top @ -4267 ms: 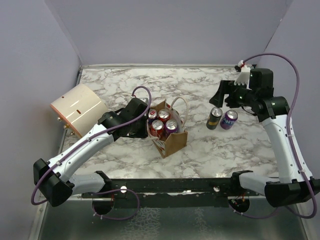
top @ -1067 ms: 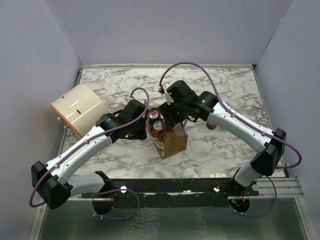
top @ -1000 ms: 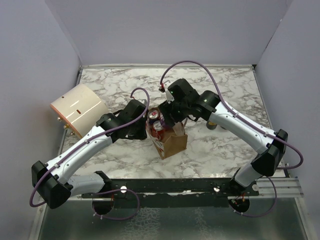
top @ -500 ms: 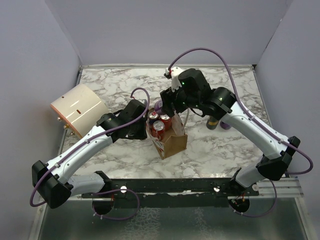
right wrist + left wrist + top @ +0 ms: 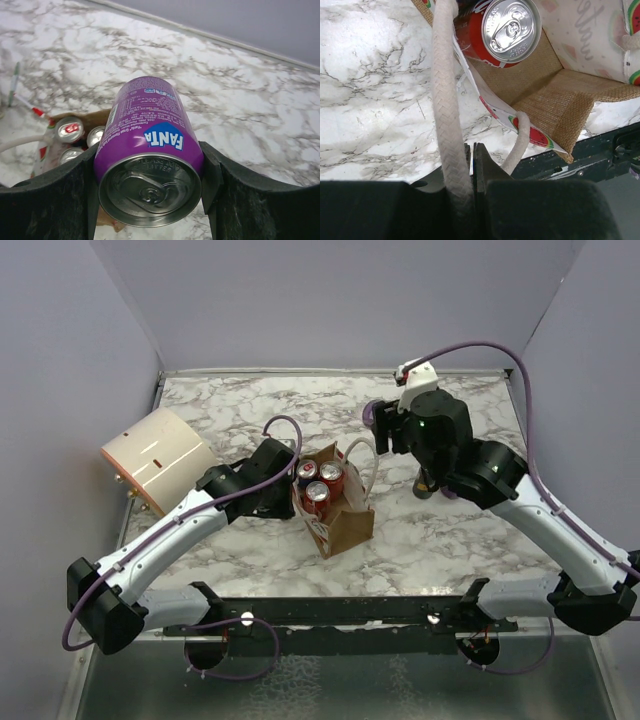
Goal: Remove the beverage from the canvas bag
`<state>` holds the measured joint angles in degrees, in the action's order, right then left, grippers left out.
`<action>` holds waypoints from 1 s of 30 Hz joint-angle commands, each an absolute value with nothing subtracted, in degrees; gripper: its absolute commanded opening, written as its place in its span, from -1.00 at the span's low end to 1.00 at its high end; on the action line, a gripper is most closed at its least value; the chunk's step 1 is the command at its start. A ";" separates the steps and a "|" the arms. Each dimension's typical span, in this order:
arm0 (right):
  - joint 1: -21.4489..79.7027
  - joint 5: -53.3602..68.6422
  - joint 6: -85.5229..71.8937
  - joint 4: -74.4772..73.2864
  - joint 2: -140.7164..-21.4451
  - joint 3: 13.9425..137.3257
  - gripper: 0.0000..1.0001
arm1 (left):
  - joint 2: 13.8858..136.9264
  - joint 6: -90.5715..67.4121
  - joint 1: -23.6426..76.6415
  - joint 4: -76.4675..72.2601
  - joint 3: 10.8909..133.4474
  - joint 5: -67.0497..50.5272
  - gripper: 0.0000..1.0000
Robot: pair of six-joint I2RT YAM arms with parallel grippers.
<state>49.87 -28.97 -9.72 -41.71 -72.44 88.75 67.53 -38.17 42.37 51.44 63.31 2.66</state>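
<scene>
Over the last second the right gripper [image 5: 379, 421] had risen out of the small brown canvas bag [image 5: 346, 525] and swung toward the far right of the marble table [image 5: 240, 400]. Its jaws stood partly open, clamped on the sides of a purple Fanta soda can [image 5: 149, 142]. The can hung in the air, clear of the bag's mouth and tipped off upright. In my judgement the lifting-out was done for this can and only the setting down remained, probably near the black can [image 5: 428, 483] standing right of the bag.

The left gripper [image 5: 470, 156] was closed on one white rope handle [image 5: 445, 100], steadying the bag. The bag stood upright near the table's middle, a little toward the near edge, mouth open. Two red cans [image 5: 317, 492] and a dark blue one were left inside, and a watermelon print showed on its lining.
</scene>
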 commanded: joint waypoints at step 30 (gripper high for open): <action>5.51 -41.88 -28.38 -38.38 -77.02 76.08 -0.96 | 70.77 -35.34 42.01 50.26 67.73 1.26 -0.80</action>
<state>9.63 -45.60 -22.00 -39.72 -74.43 75.46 70.85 -36.23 42.33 51.05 66.19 2.37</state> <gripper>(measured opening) 0.662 0.104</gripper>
